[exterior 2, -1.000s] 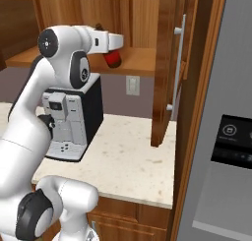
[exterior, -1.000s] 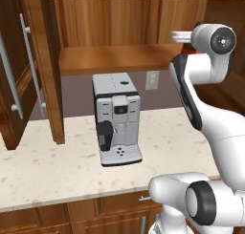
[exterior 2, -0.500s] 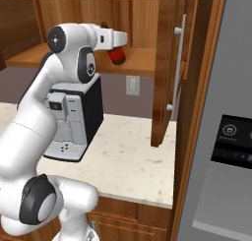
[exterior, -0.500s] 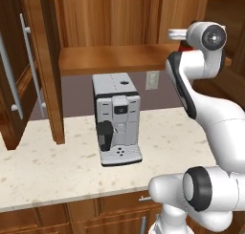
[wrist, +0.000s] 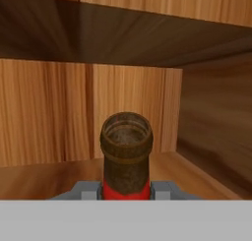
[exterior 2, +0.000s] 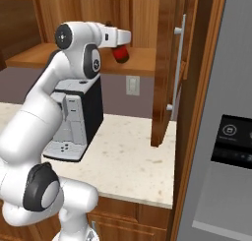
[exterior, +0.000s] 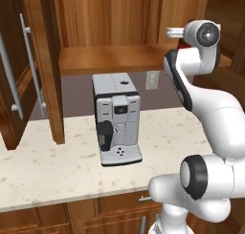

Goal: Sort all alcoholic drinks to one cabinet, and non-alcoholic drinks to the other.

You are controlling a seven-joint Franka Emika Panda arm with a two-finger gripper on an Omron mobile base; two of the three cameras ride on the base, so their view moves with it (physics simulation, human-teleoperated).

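Jaws grip a bottle (red-banded) above the cabinet shelf.

Wooden cabinet stands open at 12 o'clock, its door swung out at 9. Below, a speckled counter carries a coffee machine; wall outlet behind.
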